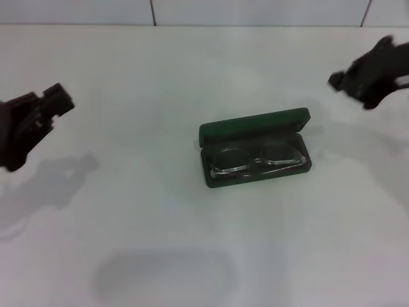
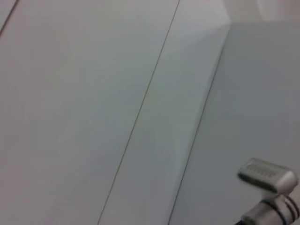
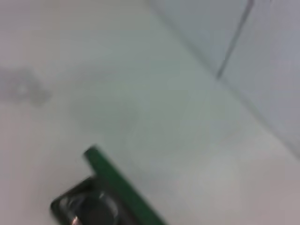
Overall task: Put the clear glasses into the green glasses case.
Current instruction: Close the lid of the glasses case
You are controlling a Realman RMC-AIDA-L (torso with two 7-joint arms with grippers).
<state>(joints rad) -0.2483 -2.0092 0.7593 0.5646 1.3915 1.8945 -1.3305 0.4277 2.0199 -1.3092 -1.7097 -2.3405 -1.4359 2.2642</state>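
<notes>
Both end effectors raised clear, left (image 1: 54,105), right (image 1: 348,80), grip state unclear, apparently holding nothing.

You see a plain white surface (image 1: 160,211) with soft grey shadows on it. Behind it stands a white tiled wall (image 1: 255,11) with thin dark joints. In the left wrist view, a silver part of the other robot arm shows near the wall.

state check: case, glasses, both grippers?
green glasses case: open, lid up, on the table.
clear glasses: lying inside the case's base.
left gripper: raised off to the left, holding nothing seen.
right gripper: raised at far right, away from the case.
</notes>
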